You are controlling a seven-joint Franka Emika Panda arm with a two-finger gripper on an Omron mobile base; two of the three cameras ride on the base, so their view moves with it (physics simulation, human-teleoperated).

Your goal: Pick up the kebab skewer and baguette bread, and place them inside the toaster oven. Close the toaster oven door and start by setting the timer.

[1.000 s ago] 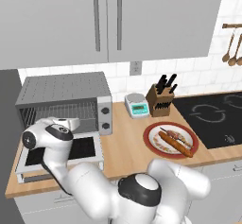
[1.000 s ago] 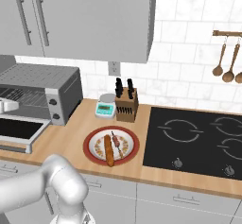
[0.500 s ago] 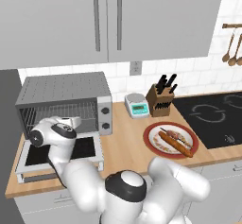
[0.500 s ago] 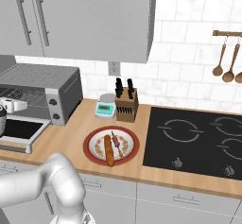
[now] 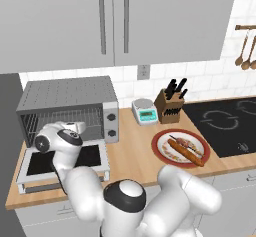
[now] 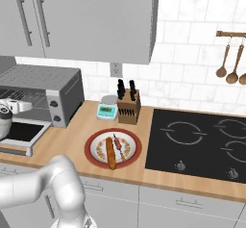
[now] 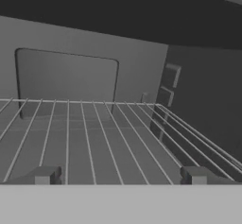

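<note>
At the far left of the counter (image 5: 130, 146), the toaster oven (image 5: 70, 101) is seen with the toaster oven door (image 5: 65, 162) folded down flat in front of it, glass facing up. The white arm is bent over that lowered door, and the gripper (image 7: 120, 176) is held at the mouth of the oven; in the hand view its two dark fingertips (image 7: 42, 175) are spread wide apart with nothing between them, and the wire rack (image 7: 94, 133) is seen stretching toward the back wall of the cavity. Two black knobs (image 5: 111, 125) are set on the oven's right panel. Further right, a small kitchen scale (image 5: 145, 111) and a knife block (image 5: 170, 103) are placed by the tiled wall. In front of them, a red plate (image 5: 159, 153) is set on the counter, and the baguette bread (image 5: 186, 152) and the kebab skewer (image 5: 186, 142) are laid side by side on it. A black cooktop (image 5: 225, 123) is fitted at the right, and wooden spoons (image 6: 228, 61) are hung above it.
</note>
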